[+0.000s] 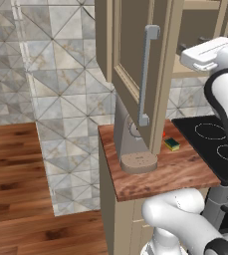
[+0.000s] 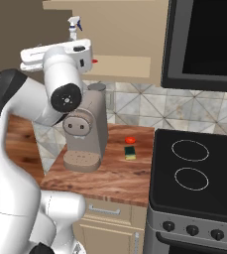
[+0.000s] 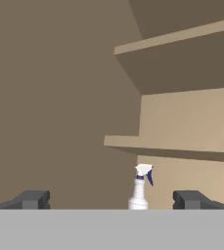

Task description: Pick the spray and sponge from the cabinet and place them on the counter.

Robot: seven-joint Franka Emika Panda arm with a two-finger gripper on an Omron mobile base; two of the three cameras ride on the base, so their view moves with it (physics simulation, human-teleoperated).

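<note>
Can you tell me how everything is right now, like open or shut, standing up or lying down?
cabinet: door open.
spray: standing upright on a cabinet shelf, not held.
sponge: lying flat on the counter, green side up.
end effector: open, empty, pointing at the spray.
coffee machine: upright on the counter.
stovetop: nothing on it.

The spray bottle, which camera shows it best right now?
The hand view: the spray stands upright inside the cabinet, between the open gripper fingertips, its lower part cut off. The right base view shows its nozzle top above the arm. The left base view doesn't help.
</note>
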